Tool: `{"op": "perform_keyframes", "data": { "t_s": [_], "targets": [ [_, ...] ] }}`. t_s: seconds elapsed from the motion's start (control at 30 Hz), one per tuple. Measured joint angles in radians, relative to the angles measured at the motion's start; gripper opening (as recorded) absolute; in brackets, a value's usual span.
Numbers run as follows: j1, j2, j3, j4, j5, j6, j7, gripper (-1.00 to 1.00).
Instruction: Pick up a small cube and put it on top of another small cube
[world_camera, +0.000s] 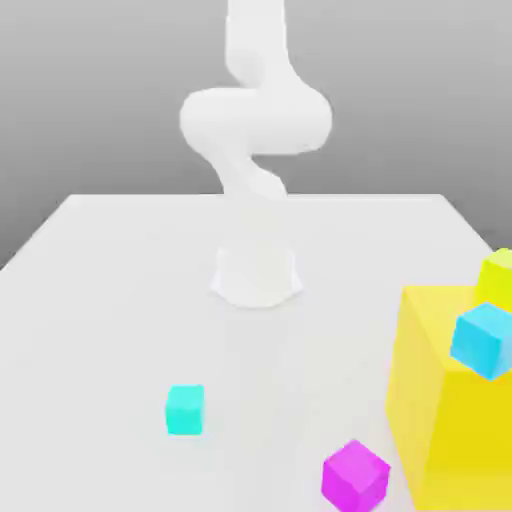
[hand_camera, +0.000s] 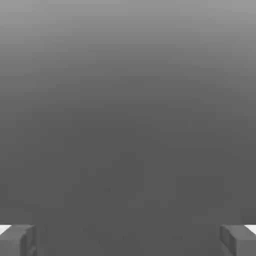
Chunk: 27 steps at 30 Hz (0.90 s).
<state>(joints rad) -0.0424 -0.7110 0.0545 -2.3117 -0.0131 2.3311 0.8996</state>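
Gripper (hand_camera: 128, 240) fingers (hand_camera: 17, 240) stand spread wide apart in the hand view, nothing between them, only plain grey beyond. From where I stand, the arm (world_camera: 255, 120) rears up at the far middle of the table (world_camera: 120, 300), and its claw end is hard to pick out against the white.

The small magenta cube (world_camera: 354, 476) sits on the table well apart from the claw, toward the near edge and the exterior view's right. So the coming reach, I judge, goes down and out that way.

The sky-blue cube (world_camera: 485, 340) lies further right, against the big yellow block (world_camera: 440, 420), which the frame cuts off. Whether it rests on that block or before it, I cannot tell. 1 turquoise cube (world_camera: 185, 410) sits off left.
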Motion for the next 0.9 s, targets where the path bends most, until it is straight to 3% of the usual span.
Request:
{"op": "perform_keyframes", "data": {
  "t_s": [0.5,0.73,0.9],
  "targets": [
    [-0.181,0.538,0.282,-0.070,-0.165,0.187,0.661,0.00],
    [-0.152,0.787,0.303,-0.102,-0.240,0.273,0.966,0.00],
    [-0.110,0.947,0.301,-0.129,-0.215,0.344,1.128,0.00]
  ]
}}
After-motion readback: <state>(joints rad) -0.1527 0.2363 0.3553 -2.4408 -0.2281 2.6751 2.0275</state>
